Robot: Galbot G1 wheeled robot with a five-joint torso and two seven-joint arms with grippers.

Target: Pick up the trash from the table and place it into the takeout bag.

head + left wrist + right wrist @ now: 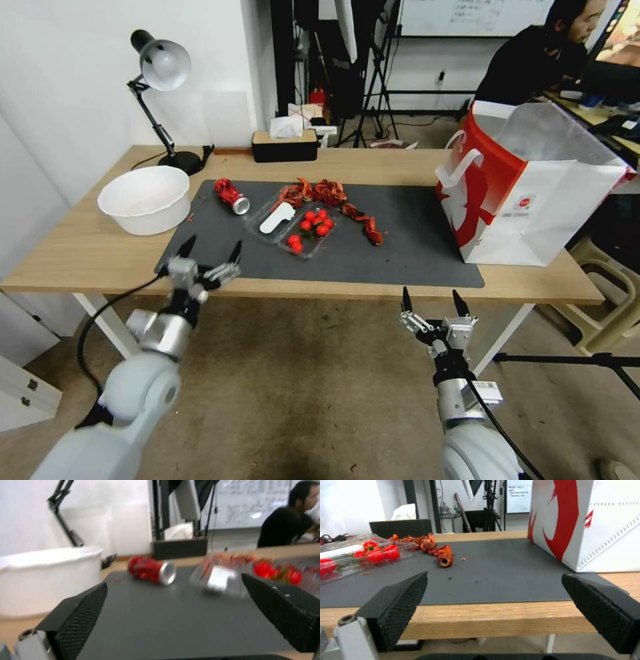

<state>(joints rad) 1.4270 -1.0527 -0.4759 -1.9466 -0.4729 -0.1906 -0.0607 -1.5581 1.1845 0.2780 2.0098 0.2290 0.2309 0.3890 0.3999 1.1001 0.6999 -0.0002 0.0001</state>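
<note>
The left gripper [210, 253] hovers with its jaws spread wide and empty over the near left corner of the dark grey mat [413, 257], its black textured fingertips [83, 612] pointing across the mat toward a crushed red can [231, 196]. The right gripper [431, 301] hangs just off the near edge of the table [80, 253], below the mat's right half, jaws also wide and holding nothing. On the mat, the can lies on its side near the far left corner; toward the mat's middle sits a clear plastic tray [293, 223] with small red tomatoes [313, 225] and a white strip inside, and behind and to its right runs a trail of red crayfish shells [330, 193]. The takeout bag [527, 193], white with red panels and white handles, stands open on the right end of the mat, well apart from the trash. Judging by this, nothing has been picked up yet; every piece is left to move, and whether the bag holds anything cannot be seen. Left of the mat stand a large white bowl [143, 199] and a black desk lamp [160, 100]; a black tissue box [285, 143] sits behind the mat. Beyond the light-wood table are tripods, a whiteboard and a seated person.
</note>
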